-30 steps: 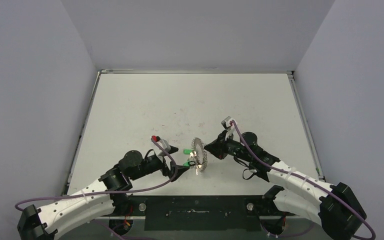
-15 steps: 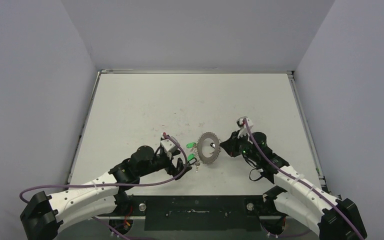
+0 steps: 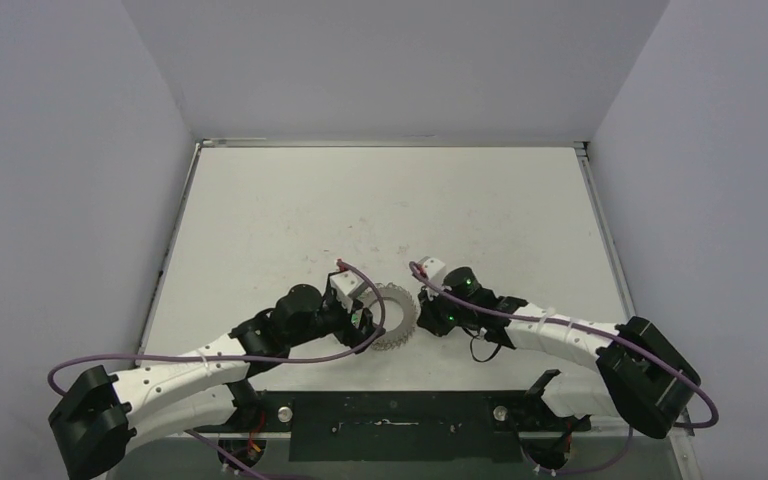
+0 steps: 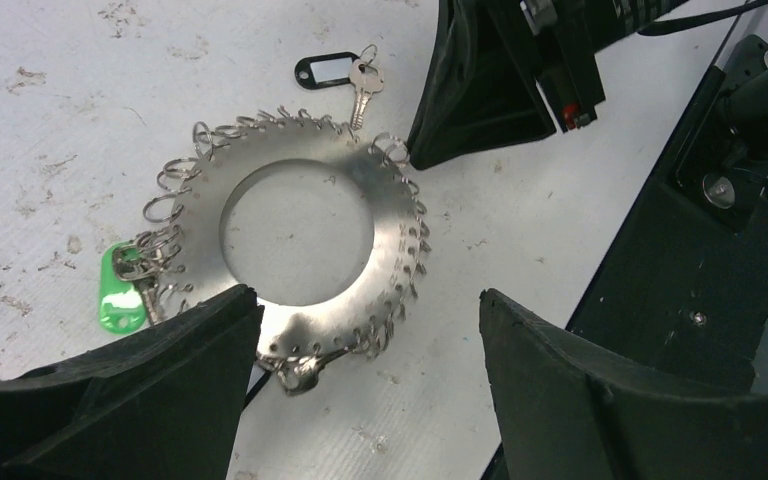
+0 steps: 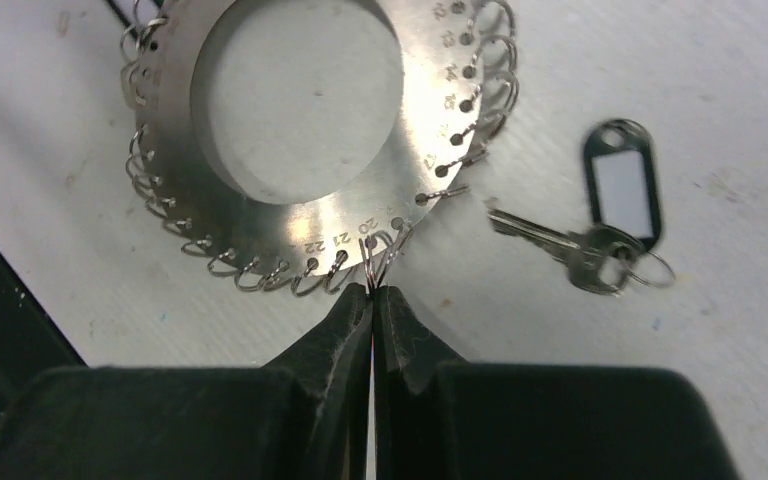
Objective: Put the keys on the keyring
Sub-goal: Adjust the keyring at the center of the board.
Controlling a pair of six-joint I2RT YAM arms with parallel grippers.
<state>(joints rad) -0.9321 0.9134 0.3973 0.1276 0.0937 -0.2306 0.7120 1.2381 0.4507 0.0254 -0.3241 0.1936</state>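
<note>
Right gripper point(image 5: 372, 292): fingers pressed together, pinching one small wire loop on the rim of the keyring point(image 5: 430, 120), by the stamped numbers 20 and 21.
Left gripper point(image 4: 367, 300): fingers spread wide and raised well above the table point(image 3: 360, 200), one on each side of the ring's left edge, holding nothing.
Keyring position: lying flat on the table near its near edge, between the two grippers, left gripper point(image 3: 360, 318) on its left and right gripper point(image 3: 425, 318) on its right.
Keyring look: flat silver hoop with a round hollow centre and small wire loops all around the rim.
Green key point(image 4: 120, 290): hanging on a rim loop, resting on the table just outside the ring.
Black key point(image 5: 550, 245): on the table with its black tag point(image 5: 620, 195), just beside the rim close to the right gripper, on no loop.
Silver key point(image 4: 300, 372): small metal piece at a rim loop beside one left finger, partly hidden.
</note>
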